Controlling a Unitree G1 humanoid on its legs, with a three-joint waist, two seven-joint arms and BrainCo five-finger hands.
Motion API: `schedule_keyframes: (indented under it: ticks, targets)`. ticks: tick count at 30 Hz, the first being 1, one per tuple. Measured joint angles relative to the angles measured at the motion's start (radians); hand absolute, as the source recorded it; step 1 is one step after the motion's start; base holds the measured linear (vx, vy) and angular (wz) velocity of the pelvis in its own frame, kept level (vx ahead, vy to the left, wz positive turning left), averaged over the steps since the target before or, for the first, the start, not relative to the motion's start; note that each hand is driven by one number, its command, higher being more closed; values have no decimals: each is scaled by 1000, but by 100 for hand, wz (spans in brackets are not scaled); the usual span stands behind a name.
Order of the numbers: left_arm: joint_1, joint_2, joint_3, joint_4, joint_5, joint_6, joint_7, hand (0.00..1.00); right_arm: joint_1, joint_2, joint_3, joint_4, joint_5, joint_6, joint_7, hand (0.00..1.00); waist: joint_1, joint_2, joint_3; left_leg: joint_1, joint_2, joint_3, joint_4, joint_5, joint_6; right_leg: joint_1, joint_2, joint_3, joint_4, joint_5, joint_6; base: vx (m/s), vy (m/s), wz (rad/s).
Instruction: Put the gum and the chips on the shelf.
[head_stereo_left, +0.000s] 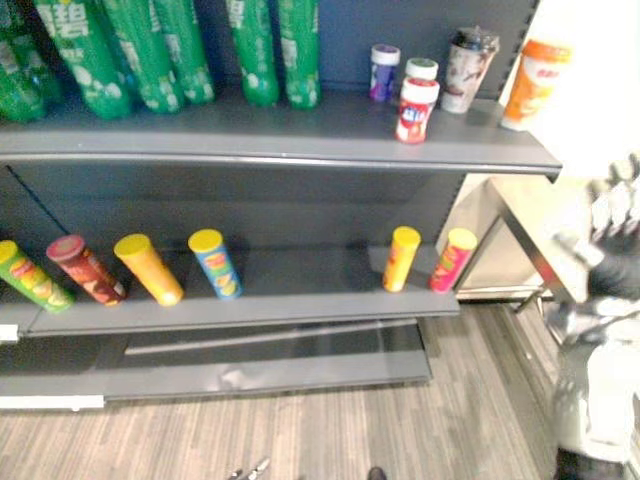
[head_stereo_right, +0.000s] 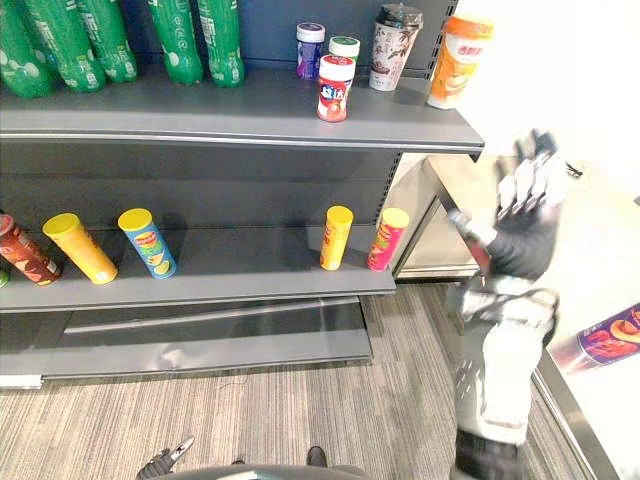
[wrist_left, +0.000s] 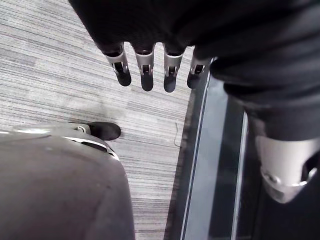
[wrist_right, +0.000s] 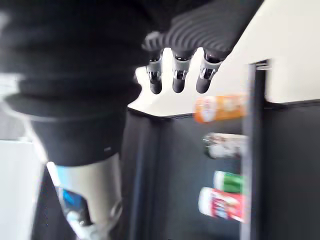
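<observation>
The right hand (head_stereo_right: 525, 205) is held raised beyond the right end of the upper shelf (head_stereo_right: 200, 115), fingers straight, nothing gripped. The left hand (wrist_left: 145, 70) is hung over the floor (wrist_left: 60, 65), fingers relaxed. A white-capped gum bottle (head_stereo_right: 335, 88) is stood toward that shelf's right end. A yellow chips can (head_stereo_right: 336, 237) is leaned at the right end of the lower shelf (head_stereo_right: 250, 275). A dark can (head_stereo_right: 612, 340) is laid on the white table (head_stereo_right: 600, 270).

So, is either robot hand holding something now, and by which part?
Nothing is held: the right robot hand is raised open, the left robot hand hangs open.
</observation>
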Motion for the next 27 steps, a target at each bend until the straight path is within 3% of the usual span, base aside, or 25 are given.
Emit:
schedule_keyframes:
  ticks: [4,8,14,20,27]
  targets:
    - [0,-7,0,0,16,-6,0,0,162,63,127,215,-2,31,71,0,0,3,1,-1,-3,7,0,-2,2,2,-2,2,0,-1,1,0,0,0]
    - [-3,-14,0,7,32,-6,2,0,195,84,142,502,-54,76,93,0,2,16,8,1,-6,23,0,-7,5,1,-5,15,0,-1,1,4,4,-8]
    - [-4,-28,-9,10,34,-5,2,0,180,83,46,928,-112,101,95,0,1,47,5,10,-8,40,0,-21,4,2,-5,27,-1,-3,5,39,14,-9]
    - [-6,-31,-10,10,30,-6,2,0,112,81,-100,1287,-114,122,29,0,2,63,13,29,-7,47,0,-25,4,19,-5,29,0,-4,6,44,3,-2]
    - [-6,-35,-10,17,25,-9,2,0,102,85,-151,1412,-113,131,6,0,2,68,15,42,-9,49,0,-29,2,26,-6,30,7,-14,9,0,0,0]
